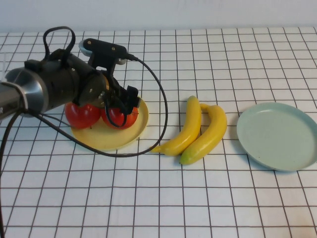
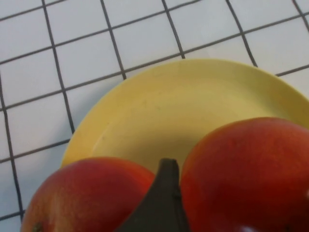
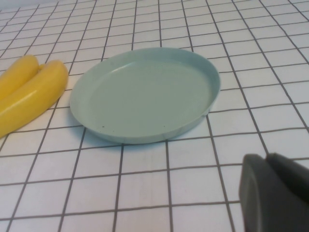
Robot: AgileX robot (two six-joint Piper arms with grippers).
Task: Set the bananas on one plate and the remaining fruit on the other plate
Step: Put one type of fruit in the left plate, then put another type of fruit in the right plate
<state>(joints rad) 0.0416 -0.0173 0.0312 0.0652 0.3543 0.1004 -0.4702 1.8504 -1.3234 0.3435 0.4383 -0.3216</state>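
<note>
Left gripper (image 1: 120, 103) over yellow plate (image 1: 140, 126), jaws spread, straddling right apple (image 1: 120, 117); grip looks released. Left apple (image 1: 82, 114) touching it, same plate.

Bananas (image 1: 198, 131) side by side on table, between the plates; blue plate (image 1: 277, 135) bare.

Right gripper (image 3: 275, 193) clenched, near blue plate.

Bananas likely light, stiff, slick: take mid-length, across curve.

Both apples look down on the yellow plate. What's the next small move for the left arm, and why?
Probably lift the left gripper straight up off the yellow plate. Its jaws stand open around the right apple, which rests on the plate beside the other apple. The bananas lie on the table; the blue-green plate is bare. The right gripper waits shut nearby.
</note>
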